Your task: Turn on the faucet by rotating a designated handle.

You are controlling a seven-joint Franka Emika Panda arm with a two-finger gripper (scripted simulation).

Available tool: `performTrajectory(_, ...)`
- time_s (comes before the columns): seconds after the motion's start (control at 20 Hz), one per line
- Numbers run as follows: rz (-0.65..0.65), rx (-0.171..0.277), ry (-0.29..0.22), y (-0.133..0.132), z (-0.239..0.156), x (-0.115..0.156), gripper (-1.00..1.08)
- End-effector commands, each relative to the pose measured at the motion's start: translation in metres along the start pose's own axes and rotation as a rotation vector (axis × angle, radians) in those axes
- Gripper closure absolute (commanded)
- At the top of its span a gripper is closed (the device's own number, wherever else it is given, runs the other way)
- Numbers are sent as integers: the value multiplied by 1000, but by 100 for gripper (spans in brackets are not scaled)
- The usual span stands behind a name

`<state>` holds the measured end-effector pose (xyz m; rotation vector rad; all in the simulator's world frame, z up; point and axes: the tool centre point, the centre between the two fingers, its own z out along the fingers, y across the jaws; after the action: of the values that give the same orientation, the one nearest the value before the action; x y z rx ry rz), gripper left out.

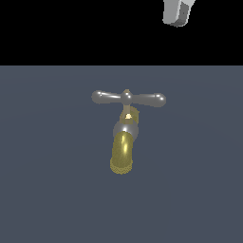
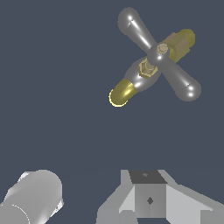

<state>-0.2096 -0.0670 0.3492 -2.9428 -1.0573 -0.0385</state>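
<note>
**Gripper held high and apart from the faucet handle**

Dark blue-grey ground (image 1: 47, 190) fills the lower part of the exterior view, with plain black above it. Against that black, at the top edge toward the exterior view's right, only the pale grey lower end of the gripper (image 1: 179, 14) is seen; most of it is cut off by the frame, and whether its jaws are spread or pressed together cannot be told. In the wrist view, grey and white parts of the gripper body are seen at the picture's edge, but no fingertips can be made out.

Well apart from the gripper, near the middle of the ground, the faucet (image 1: 122, 152) is seen. Its thick gold-brass spout with a knurled rim is joined through a silver ball joint to a thin brass stem. At the top of that stem the handle (image 1: 128, 98) is found: a slim glossy grey crossbar with a small central hub and two arms ending in rounded bulbs, lying roughly level across the exterior view. Nothing is touching the handle (image 2: 159, 54), which is shown crossing over the faucet's body in the wrist view
</note>
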Motion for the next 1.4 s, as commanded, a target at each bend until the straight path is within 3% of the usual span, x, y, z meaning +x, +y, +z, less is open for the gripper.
performTrajectory(0.0, -62, 0, -3, 9, 14, 2, 108)
performTrajectory(0.9, -471, -1, -24, 65, 111, 28, 108)
performTrajectory(1.35, -609, 1, -29, 80, 143, 43, 108)
